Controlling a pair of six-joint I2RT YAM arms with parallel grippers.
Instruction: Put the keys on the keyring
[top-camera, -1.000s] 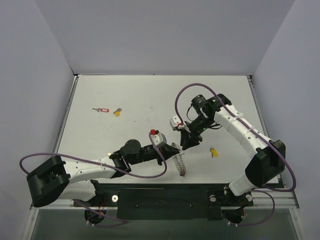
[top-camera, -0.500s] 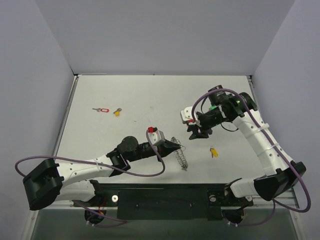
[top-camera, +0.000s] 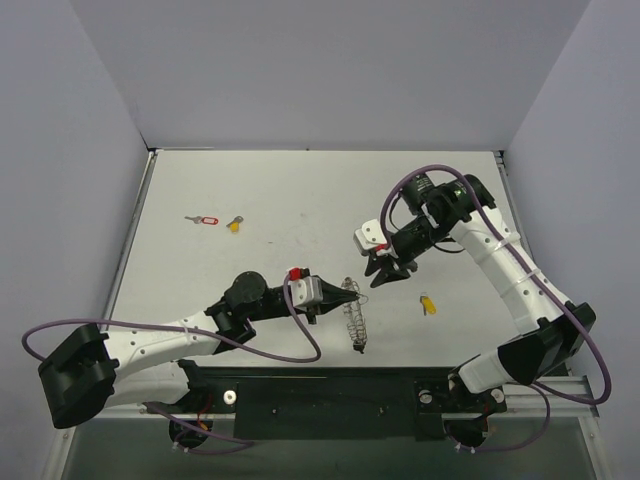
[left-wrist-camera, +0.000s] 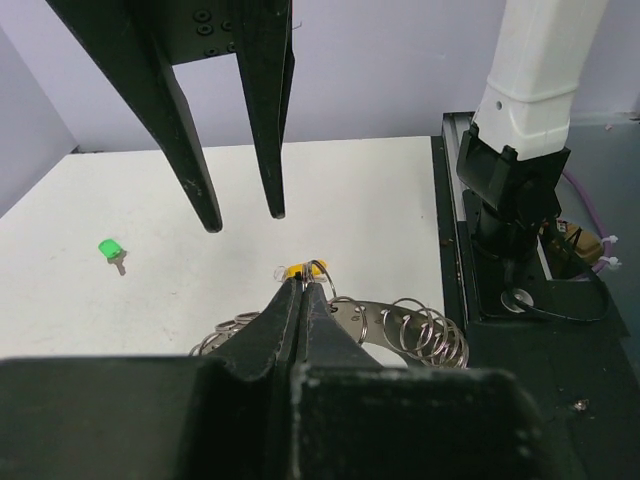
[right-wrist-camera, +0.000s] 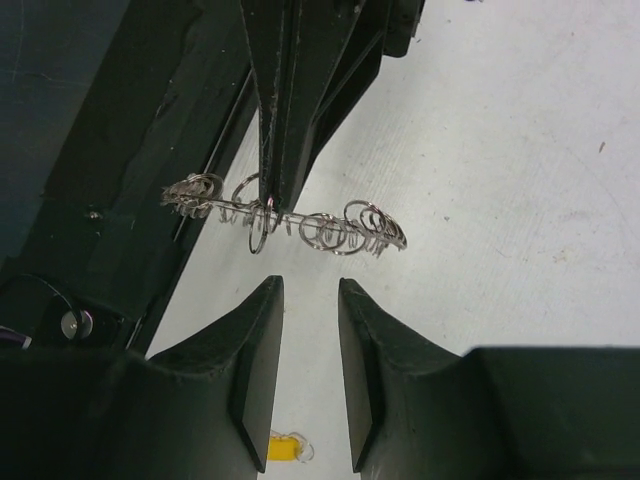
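Observation:
The keyring (top-camera: 355, 322) is a strip of many small silver rings held up over the table's front. My left gripper (top-camera: 348, 293) is shut on one ring near its middle; in the left wrist view the closed tips (left-wrist-camera: 303, 285) pinch that ring, with the other rings (left-wrist-camera: 425, 335) spreading to both sides. My right gripper (top-camera: 383, 272) is open and empty, just right of the left tips and above the keyring (right-wrist-camera: 290, 220). A yellow key (top-camera: 427, 304) lies right of the keyring. A red-tag key (top-camera: 205, 220) and another yellow key (top-camera: 235, 224) lie far left. A green key (left-wrist-camera: 110, 248) shows only in the left wrist view.
The black front rail (top-camera: 330, 390) and the arm bases run along the near edge, close in front of the keyring. Grey walls enclose the white table (top-camera: 300, 190). Purple cables loop off both arms.
My right gripper pulled back to the right from the keyring, then came part of the way back to the left. My left gripper stayed shut on the keyring, which shifted slightly.

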